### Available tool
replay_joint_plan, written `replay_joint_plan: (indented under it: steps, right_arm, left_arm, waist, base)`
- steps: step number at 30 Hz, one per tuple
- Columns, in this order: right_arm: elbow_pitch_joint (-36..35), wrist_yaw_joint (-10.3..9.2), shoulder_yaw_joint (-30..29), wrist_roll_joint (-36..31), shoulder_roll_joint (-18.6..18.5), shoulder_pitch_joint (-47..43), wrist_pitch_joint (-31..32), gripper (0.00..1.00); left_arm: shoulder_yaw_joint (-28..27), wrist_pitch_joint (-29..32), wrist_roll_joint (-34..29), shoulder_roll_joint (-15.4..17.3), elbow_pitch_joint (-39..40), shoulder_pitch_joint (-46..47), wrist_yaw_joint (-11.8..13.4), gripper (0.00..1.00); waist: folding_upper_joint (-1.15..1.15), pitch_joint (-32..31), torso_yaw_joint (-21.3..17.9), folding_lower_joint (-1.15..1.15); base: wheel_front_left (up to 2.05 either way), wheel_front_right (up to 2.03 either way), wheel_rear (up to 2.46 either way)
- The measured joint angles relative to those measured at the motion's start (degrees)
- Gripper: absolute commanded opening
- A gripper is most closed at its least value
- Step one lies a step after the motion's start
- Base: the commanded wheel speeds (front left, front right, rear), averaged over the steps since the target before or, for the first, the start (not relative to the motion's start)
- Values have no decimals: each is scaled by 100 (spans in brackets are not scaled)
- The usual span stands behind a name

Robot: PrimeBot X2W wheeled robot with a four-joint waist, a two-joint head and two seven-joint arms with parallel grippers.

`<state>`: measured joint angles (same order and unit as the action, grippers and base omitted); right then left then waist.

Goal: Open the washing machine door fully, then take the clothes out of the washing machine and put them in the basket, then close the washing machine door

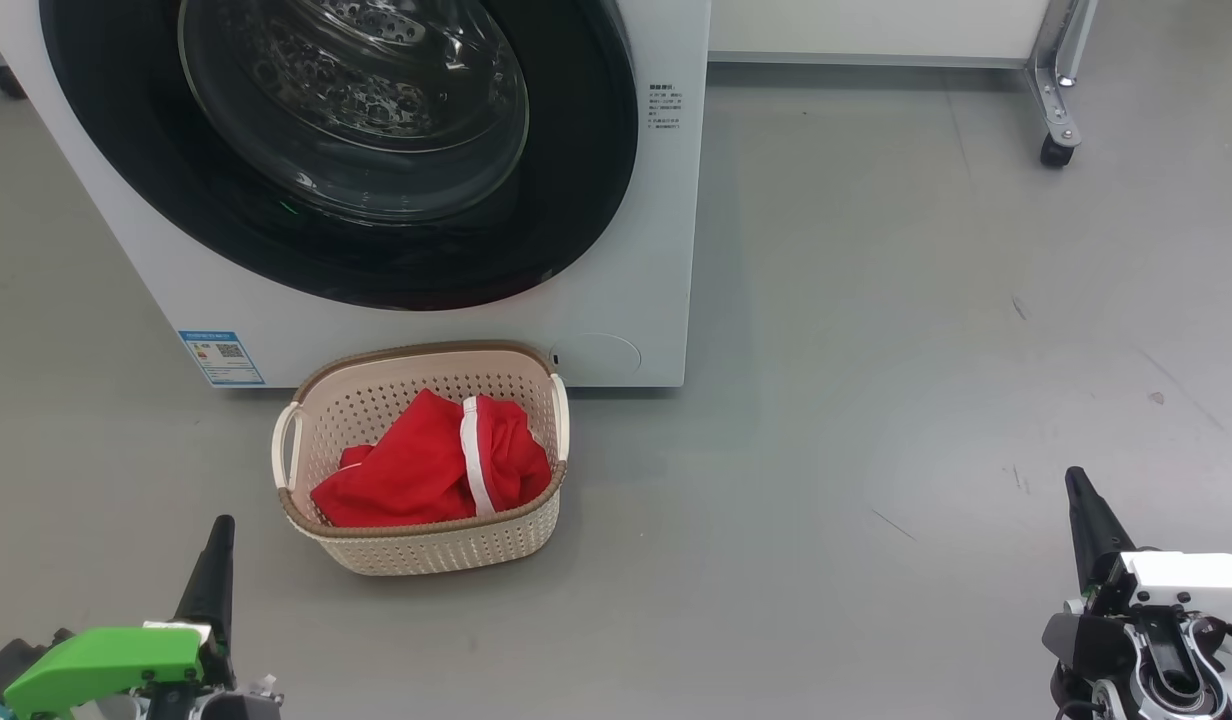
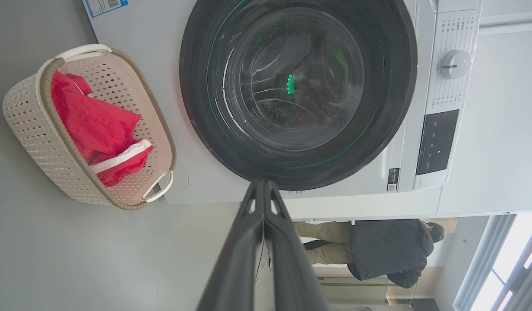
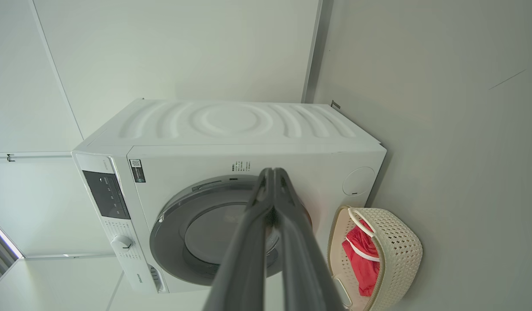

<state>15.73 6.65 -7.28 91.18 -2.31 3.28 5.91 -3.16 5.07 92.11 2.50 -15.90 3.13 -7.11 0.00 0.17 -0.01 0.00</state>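
Risk now lies mostly in the latch. The washing machine door (image 1: 376, 150) looks flush against the washing machine (image 1: 666, 280), but I cannot tell whether it has clicked home, and a door merely resting shut could swing out.

My left gripper (image 1: 218, 535) and right gripper (image 1: 1084, 500) each have their fingers pressed together on nothing, low and near me, well apart from everything. The clothes (image 1: 426, 470) lie inside the basket (image 1: 426, 350), which stands on the floor (image 1: 876, 400) just in front of the machine, left of centre. A careless forward sweep of my left arm could tip that light basket and spill the red fabric.

A person (image 2: 378, 250) stands at the far right beyond the machine, and a wide turn could bring me close.
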Motion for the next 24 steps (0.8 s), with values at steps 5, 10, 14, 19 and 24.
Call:
replay_joint_plan:
  steps: [5, 10, 14, 19, 24]
  right_arm:
    - [1, 29, -12, 62, 1, 13, 11, 0]
    - [2, 32, -13, 62, 1, 15, 11, 0]
    - [2, 32, -14, 62, 1, 16, 11, 0]
    - [2, 32, -15, 62, 1, 16, 11, 0]
    - [2, 32, -16, 62, 1, 16, 11, 0]
  left_arm:
    - [-11, 1, 41, 2, 5, 16, 0, 0]
    - [-13, 1, 41, 2, 5, 18, 0, 0]
    - [-15, 16, 41, 3, 5, 18, 0, 0]
    - [-16, 16, 41, 3, 5, 19, 0, 0]
    - [-18, 16, 41, 3, 5, 20, 0, 0]
  waist:
    - [0, -1, 0, 0]
    - [0, -1, 0, 0]
    - [0, -1, 0, 0]
    - [0, -1, 0, 0]
    - [0, -1, 0, 0]
  base:
    - [0, 0, 0]
    - [0, 0, 0]
    - [0, 0, 0]
    - [0, 0, 0]
    - [0, 0, 0]
